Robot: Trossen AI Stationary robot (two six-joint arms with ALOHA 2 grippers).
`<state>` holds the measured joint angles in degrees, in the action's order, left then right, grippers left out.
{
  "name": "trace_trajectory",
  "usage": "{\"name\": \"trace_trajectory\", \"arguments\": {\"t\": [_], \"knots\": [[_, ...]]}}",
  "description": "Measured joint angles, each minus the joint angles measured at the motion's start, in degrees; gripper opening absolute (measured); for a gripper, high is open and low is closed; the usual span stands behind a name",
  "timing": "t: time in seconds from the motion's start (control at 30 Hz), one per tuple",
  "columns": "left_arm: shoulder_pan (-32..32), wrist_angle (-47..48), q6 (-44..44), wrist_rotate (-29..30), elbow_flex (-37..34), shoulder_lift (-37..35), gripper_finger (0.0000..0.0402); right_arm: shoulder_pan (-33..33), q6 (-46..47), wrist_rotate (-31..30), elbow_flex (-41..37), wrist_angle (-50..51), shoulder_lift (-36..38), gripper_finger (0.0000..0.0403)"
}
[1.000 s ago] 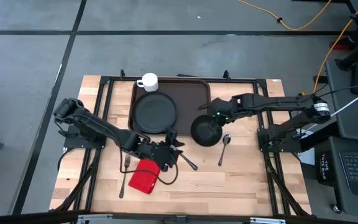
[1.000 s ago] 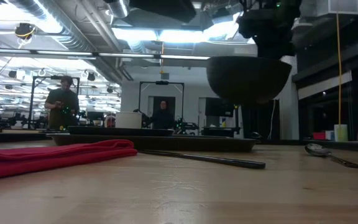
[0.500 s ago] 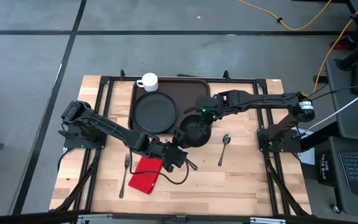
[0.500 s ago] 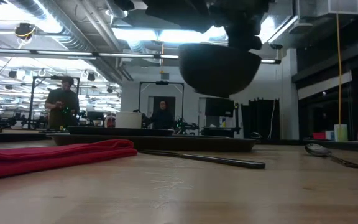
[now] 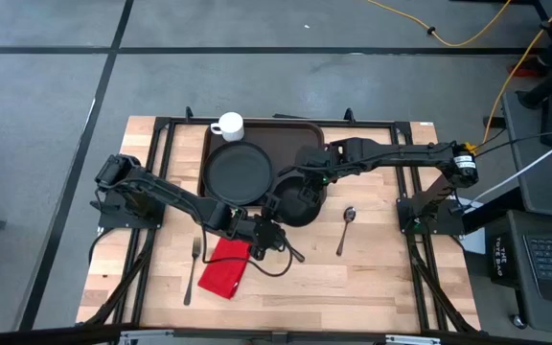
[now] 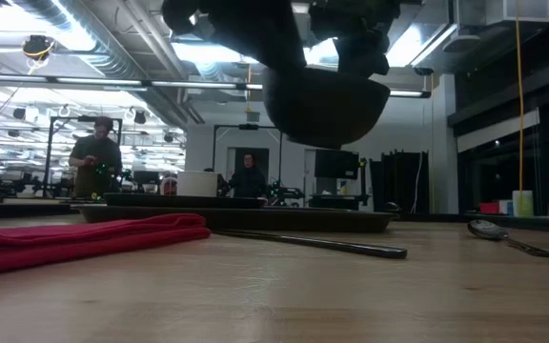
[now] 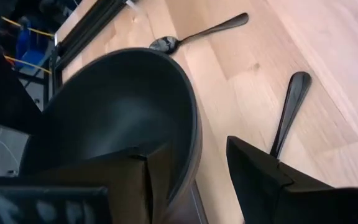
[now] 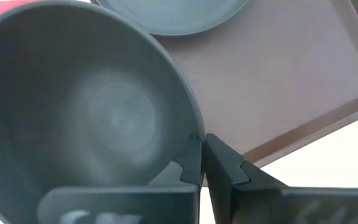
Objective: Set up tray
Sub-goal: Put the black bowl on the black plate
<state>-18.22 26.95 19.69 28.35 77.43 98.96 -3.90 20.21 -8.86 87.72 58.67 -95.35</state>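
Bowl in transit to tray; placement not yet made.

High view: the right gripper (image 5: 307, 179), fingers clenched on the rim of the black bowl (image 5: 295, 203), holds it over the near right corner of the tray (image 5: 300, 139), which lies at the far middle of the counter (image 5: 372, 278) carrying the plate (image 5: 239, 172) and white cup (image 5: 228, 126). A second ago the bowl hung right of the tray; it has travelled left. The left gripper (image 5: 274, 240) has dipped slightly, beside the napkin (image 5: 223, 270).
Low view: bowl (image 6: 325, 103) is clear of the counter, airborne.
Left wrist view: left fingers (image 7: 260, 180) stand released, empty, near the knife (image 7: 289, 112).
Right wrist view: fingers (image 8: 219, 165) pinch the bowl rim above bare tray floor (image 8: 278, 81). Judged next: left gripper takes the bowl's rim from the right gripper.
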Motion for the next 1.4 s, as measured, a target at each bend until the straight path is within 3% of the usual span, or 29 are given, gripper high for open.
{"name": "trace_trajectory", "arguments": {"t": [0.67,0.87,1.17,1.4], "knots": [[2.27,4.12,-3.86,-0.60,0.00,-0.02,0.0139,0.02,-1.73,-0.02,-0.02,-0.26,0.02,0.0010],[2.30,4.09,-0.66,-0.51,0.00,-0.02,0.0101,0.02,-2.47,-0.03,-0.02,-0.31,0.02,0.0010],[2.21,4.18,2.02,-2.34,0.00,-0.02,0.0012,0.04,-3.15,0.01,-0.02,-2.18,0.08,0.0016],[2.21,4.97,1.89,-2.72,0.00,-0.02,0.0003,0.02,-6.64,0.07,0.00,-3.17,0.13,0.0067]]}}
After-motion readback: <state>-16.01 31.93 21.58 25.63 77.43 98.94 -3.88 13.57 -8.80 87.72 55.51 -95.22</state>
